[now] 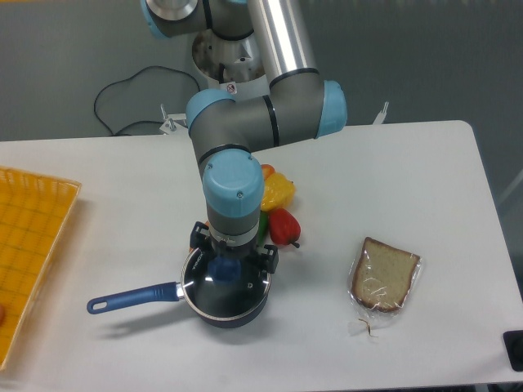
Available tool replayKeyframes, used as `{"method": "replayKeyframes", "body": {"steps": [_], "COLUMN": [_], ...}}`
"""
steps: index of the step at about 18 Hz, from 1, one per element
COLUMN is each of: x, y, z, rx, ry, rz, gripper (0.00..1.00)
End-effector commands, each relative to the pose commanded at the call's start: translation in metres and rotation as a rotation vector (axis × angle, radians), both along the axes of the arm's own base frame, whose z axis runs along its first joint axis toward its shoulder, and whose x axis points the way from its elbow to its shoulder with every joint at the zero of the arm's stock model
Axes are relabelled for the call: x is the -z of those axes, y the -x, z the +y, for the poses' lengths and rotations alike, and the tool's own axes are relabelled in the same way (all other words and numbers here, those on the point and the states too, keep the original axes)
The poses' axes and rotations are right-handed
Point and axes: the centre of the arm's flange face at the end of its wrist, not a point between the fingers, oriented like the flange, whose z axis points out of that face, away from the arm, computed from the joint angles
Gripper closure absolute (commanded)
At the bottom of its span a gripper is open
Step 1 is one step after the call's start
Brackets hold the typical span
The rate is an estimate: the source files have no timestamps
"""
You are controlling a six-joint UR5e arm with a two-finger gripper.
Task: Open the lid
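one arm (261, 106) reaches down from the back edge of the bench (392, 180) and ends directly over the dark blue saucepan (225, 290), which sits near the front edge, left of centre, with its long blue handle (131, 297) pointing toward the left edge. the lid (237, 287) lies seated on the saucepan, its metal rim level with the pan's rim, and its blue knob (222, 268) shows at the centre just under the wrist. the gripper (225, 260) hangs at the knob; the wrist housing covers the fingertips, so i cannot tell whether the fingers are apart, together or clamped on the knob. black parts of the tool show on either side of the knob, close to the glass. several toy vegetables lie just behind the pan toward the bench centre: a yellow pepper (278, 189), a red pepper (283, 226) touching it on the front side, and a green piece (263, 229) mostly hidden by the arm. a slice of bread in a clear wrapper (384, 275) rests well apart to the right, nearer the front right corner. an orange mesh tray (29, 245) occupies the left edge. a black cable (122, 90) loops on the floor beyond the back edge.
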Motion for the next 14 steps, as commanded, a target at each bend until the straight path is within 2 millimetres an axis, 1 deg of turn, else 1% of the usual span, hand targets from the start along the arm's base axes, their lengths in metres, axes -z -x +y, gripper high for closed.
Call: {"method": "replayKeyframes", "body": {"steps": [3, 6, 10, 14], "x": [0.002, 0.009, 0.009, 0.013], "y": [0.001, 0.000, -0.003, -0.009], "z": [0.001, 0.003, 0.006, 0.009], "rx": [-0.006, -0.006, -0.006, 0.000], "ry": [0.003, 0.010, 0.000, 0.005], "rz": [-0.002, -0.008, -0.002, -0.006], "gripper": [0.00, 0.00, 0.00, 0.00]}}
